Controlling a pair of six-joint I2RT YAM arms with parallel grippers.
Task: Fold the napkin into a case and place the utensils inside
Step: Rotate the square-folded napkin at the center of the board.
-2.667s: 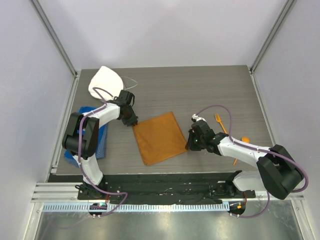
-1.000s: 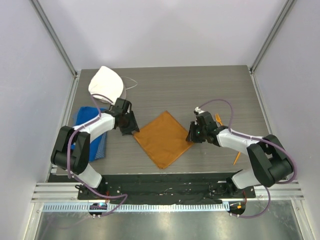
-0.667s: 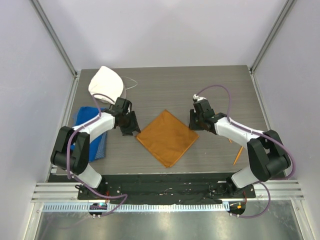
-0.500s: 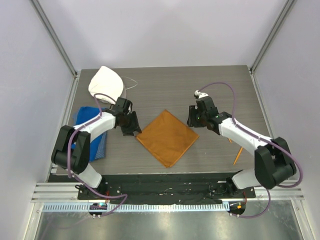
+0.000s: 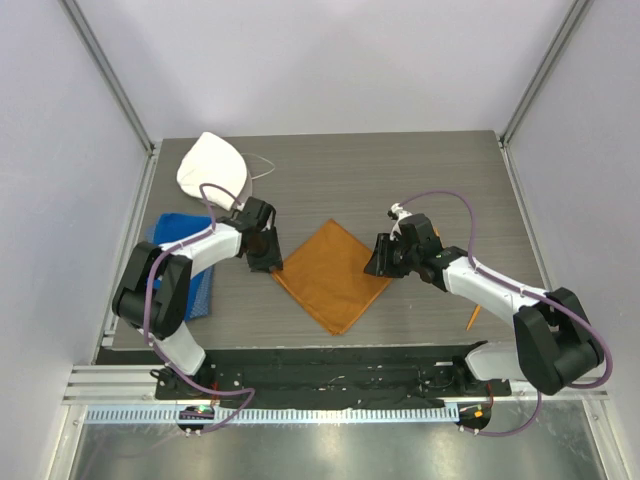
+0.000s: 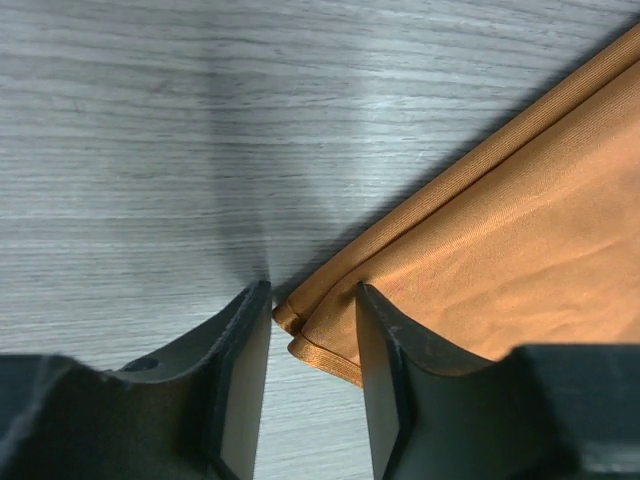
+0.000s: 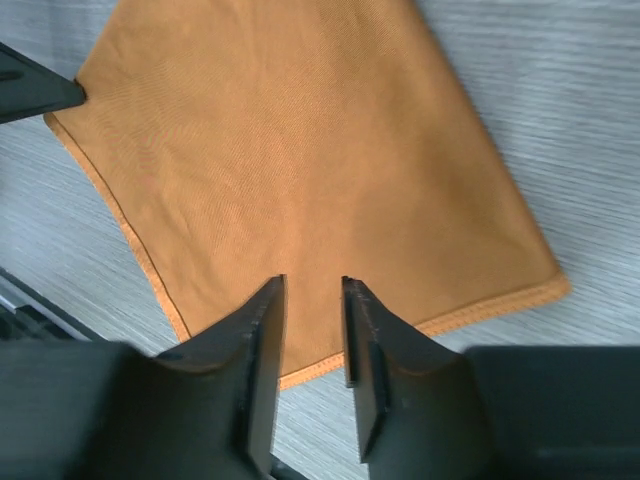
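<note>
Lower centre of each wrist view: left pincer parted, straddling the napkin corner without clamping; right pincer narrowly parted over the napkin's edge, holding nothing.

I had white arm links with black joints, looping purple cables, and dark, matte, wedge-shaped pincer fingers.

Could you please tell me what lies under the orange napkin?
The napkin lies flat on the grey table. At its left corner a second cloth layer shows beneath the top one. Anything under its middle is covered.
</note>
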